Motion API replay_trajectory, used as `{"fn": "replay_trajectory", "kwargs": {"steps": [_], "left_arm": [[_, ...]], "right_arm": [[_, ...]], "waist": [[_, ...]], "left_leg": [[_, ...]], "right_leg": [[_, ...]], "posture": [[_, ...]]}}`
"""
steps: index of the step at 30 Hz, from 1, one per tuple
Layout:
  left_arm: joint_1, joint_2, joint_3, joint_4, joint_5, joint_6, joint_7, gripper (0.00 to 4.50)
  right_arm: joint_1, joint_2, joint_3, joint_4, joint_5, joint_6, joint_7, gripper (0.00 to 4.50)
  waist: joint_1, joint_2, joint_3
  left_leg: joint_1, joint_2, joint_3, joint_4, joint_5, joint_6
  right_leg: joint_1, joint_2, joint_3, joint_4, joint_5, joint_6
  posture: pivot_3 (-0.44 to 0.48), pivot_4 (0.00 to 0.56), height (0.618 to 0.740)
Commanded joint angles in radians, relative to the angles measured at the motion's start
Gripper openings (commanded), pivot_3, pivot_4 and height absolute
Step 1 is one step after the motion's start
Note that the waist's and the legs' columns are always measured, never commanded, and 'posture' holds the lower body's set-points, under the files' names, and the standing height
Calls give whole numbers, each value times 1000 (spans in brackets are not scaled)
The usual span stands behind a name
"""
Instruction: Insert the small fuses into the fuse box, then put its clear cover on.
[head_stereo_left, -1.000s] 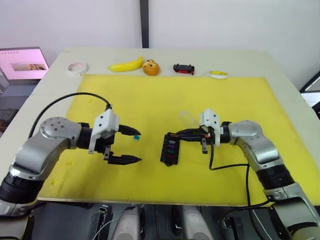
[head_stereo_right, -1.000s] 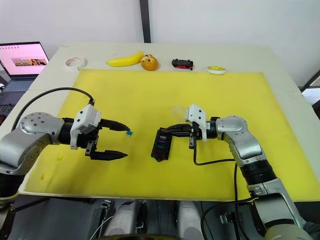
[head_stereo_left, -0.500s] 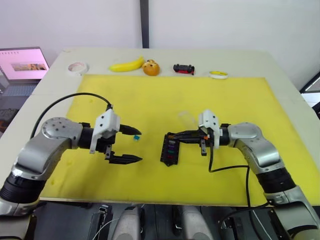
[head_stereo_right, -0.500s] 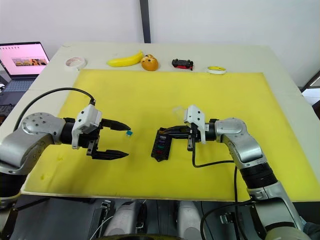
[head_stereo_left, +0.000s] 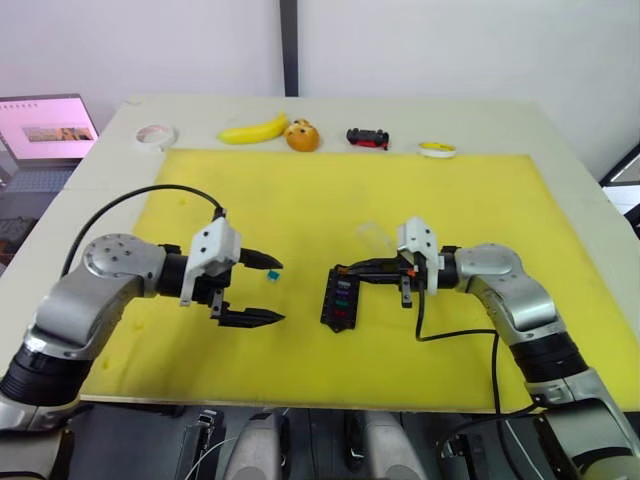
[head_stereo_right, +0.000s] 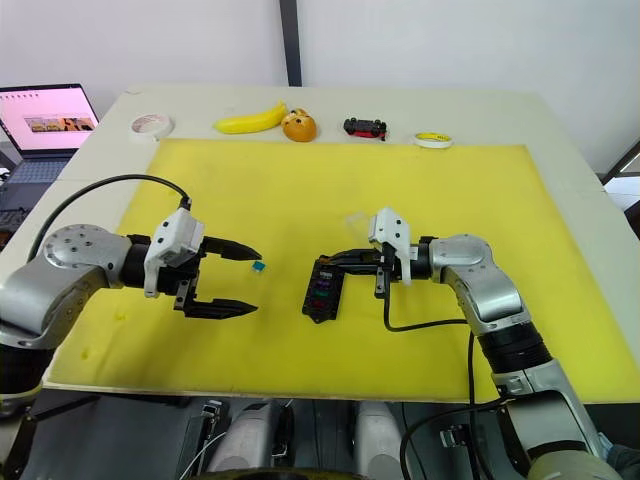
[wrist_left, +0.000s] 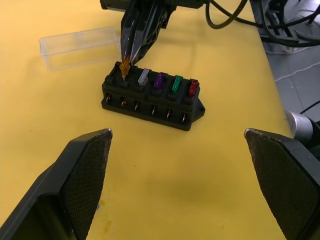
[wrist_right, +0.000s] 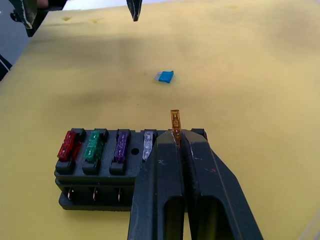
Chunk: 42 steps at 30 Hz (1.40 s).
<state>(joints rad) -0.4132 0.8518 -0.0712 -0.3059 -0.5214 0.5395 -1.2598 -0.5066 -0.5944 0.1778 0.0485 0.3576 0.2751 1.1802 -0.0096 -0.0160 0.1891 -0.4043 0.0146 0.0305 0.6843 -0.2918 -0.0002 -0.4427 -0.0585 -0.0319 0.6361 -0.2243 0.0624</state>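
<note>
Right pincer (wrist_right: 176, 142) pinching orange fuse (wrist_right: 174, 121) above fuse box (wrist_left: 150, 97) end slot. Left pincer (head_stereo_left: 268, 292) spread, near teal fuse (head_stereo_right: 258, 267). Clear cover (wrist_left: 80, 46) beyond box.

Fuse box (wrist_left: 152, 95) matt black plastic; clear cover (wrist_left: 80, 46) glossy.

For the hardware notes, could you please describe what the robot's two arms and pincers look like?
Both arms are rounded silver-grey metal segments with black bands at the joints. Each wrist carries a white block, and a black cable loops from it back along the arm. The left pincer and right pincer each have two black tapering fingers with finely textured inner pads.
</note>
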Motion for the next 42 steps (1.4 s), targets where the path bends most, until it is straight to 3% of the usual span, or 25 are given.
{"fn": "replay_trajectory", "kwargs": {"steps": [1, 29, 42], "left_arm": [[-13, 1, 0, -24, 2, -14, 0, 4450], [-13, -6, 0, -25, 12, -14, 7, 4450], [-16, -11, -3, -22, 16, -14, 9, 4450]], "right_arm": [[-15, -6, -33, 0, 1, -25, 6, 81], [16, -20, 39, -2, -108, -48, 18, 81], [-8, -30, 40, -49, -109, 37, 8, 81]], "waist": [[0, 0, 0], [0, 0, 0], [0, 0, 0]], "left_leg": [[0, 0, 0, 0, 0, 0], [2, 0, 0, 0, 0, 0], [13, 0, 0, -1, 0, 0]], "right_leg": [[0, 0, 0, 0, 0, 0], [2, 0, 0, 1, 0, 0], [12, 0, 0, -1, 0, 0]], "posture": [[0, 150, 737], [0, 150, 737], [0, 150, 737]]}}
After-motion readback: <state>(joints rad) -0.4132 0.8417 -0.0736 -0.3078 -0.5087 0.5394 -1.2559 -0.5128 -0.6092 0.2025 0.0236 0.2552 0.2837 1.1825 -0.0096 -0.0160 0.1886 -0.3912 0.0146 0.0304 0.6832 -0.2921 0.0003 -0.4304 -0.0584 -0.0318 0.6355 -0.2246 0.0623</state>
